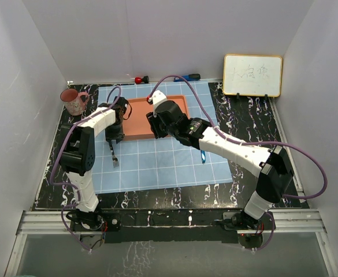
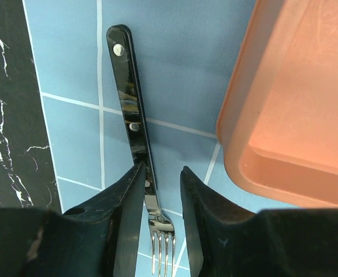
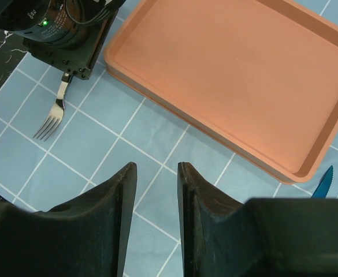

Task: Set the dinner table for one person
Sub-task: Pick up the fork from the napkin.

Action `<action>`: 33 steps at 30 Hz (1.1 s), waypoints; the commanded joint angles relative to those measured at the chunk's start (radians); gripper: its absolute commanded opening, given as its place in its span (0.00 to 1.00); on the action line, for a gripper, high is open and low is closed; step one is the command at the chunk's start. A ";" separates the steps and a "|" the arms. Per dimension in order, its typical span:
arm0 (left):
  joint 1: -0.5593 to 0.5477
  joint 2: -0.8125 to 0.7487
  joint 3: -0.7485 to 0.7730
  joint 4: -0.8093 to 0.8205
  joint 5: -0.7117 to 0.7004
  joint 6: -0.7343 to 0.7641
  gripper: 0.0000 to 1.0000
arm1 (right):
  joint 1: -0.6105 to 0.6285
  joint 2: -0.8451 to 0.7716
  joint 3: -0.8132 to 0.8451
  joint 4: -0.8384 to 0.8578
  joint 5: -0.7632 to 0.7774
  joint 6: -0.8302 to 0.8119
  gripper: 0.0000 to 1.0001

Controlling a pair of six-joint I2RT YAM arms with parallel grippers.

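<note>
Since the table (image 1: 244,109) is the thing being set, I judge it heavy, rigid and fixed: nothing on it to grab, it only carries the pieces. It spreads under both arms, black marbled top, bare along its left, right and near edges. Cloth (image 1: 157,167) covers the middle, up to the far edge. Tray (image 3: 232,75) sits on the far half of the cloth. Fork (image 2: 135,124) lies flat on the cloth just beside the tray's left side, tines toward the table's near edge. I'd guess it is light, stiff and a bit slick, best pinched across the black riveted handle. Knife (image 1: 203,156), blue, lies on the cloth right of the tray, mostly hidden. Cup (image 1: 73,103) stands at the table's far-left corner. My left gripper (image 2: 162,168) is low over the fork, jaws a narrow way apart and one finger above its handle. Neither finger looks to be against it, so it is not clamped. My right gripper (image 3: 157,165) hangs over the cloth near the tray's near edge, jaws likewise parted a little, nothing between them, touching nothing.
</note>
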 commanded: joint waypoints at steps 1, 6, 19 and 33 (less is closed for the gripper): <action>0.000 -0.074 -0.001 -0.038 -0.004 -0.017 0.31 | -0.002 -0.051 -0.007 0.050 0.006 -0.002 0.33; 0.000 -0.109 -0.019 -0.026 -0.024 -0.025 0.34 | -0.003 -0.059 -0.017 0.049 0.011 -0.003 0.34; 0.037 -0.074 -0.079 -0.002 0.001 -0.060 0.36 | -0.004 -0.073 -0.025 0.045 0.010 -0.001 0.34; 0.123 -0.066 -0.171 0.160 0.137 -0.086 0.34 | -0.005 -0.072 -0.029 0.045 -0.002 0.006 0.34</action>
